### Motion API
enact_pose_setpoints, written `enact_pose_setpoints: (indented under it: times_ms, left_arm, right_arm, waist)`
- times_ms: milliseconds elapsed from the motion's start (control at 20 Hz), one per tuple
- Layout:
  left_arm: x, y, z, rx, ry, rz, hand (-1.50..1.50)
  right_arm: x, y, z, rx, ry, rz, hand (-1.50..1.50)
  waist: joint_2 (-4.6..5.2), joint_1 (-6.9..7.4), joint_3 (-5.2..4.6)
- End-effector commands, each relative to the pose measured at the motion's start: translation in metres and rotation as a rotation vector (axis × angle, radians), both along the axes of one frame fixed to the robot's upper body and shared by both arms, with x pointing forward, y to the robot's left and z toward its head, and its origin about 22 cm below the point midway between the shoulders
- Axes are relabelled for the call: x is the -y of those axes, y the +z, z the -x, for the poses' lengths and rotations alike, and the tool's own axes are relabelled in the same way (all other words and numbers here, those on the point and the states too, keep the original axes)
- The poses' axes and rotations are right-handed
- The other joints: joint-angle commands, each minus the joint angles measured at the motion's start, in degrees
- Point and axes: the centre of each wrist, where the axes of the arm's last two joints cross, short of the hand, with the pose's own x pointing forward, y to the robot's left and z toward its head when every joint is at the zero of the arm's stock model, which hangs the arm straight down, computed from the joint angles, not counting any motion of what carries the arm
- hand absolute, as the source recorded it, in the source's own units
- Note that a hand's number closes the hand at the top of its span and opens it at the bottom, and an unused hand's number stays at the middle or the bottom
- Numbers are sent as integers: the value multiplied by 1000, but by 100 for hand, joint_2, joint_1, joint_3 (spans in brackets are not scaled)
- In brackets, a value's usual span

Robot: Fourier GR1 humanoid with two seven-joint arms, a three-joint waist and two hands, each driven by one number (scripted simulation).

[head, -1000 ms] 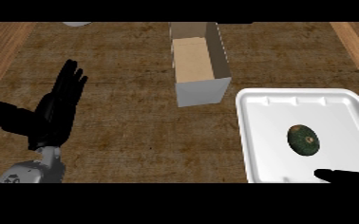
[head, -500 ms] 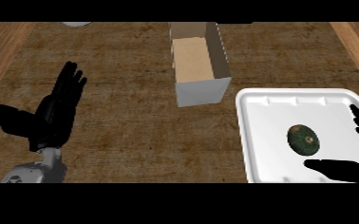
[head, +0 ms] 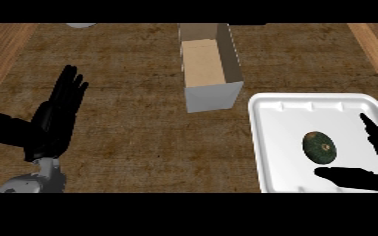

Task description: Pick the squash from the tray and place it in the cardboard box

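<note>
A dark green squash (head: 319,146) lies on the white tray (head: 284,130) at the lower right. My right hand (head: 354,176) comes in over the tray's lower right corner, open, with the thumb just below the squash and a finger (head: 368,126) to its right, not touching it. The open cardboard box (head: 208,68) stands upright at the top centre, left of and beyond the tray. My left hand (head: 53,117) rests open at the left edge, fingers straight and pointing up.
The brown counter top (head: 133,105) spreads between the left hand and the box. A pale round object (head: 80,25) shows partly at the top left edge. Wooden strips run along both far sides.
My right hand has moved up from the lower right edge onto the tray, closing in around the squash. The left hand and the squash have stayed in place.
</note>
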Motion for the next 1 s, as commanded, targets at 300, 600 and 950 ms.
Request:
enact_pose_setpoints:
  times_ms: [300, 600, 950]
  left_arm:
    - [3, -8, -7, -4, -26, -2, 0]
    - [24, -9, 10, -6, 6, -1, 0]
    - [-9, -19, 2, 2, 1, 6, 0]
  right_arm:
    - [-8, -20, -14, -33, 34, 1, -150]
    - [-4, -3, -5, -26, 30, -30, -150]
    - [-16, -30, -26, -48, 12, -25, -150]
  waist:
    - [4, 1, 1]
    - [-3, -2, 1]
    - [2, 6, 0]
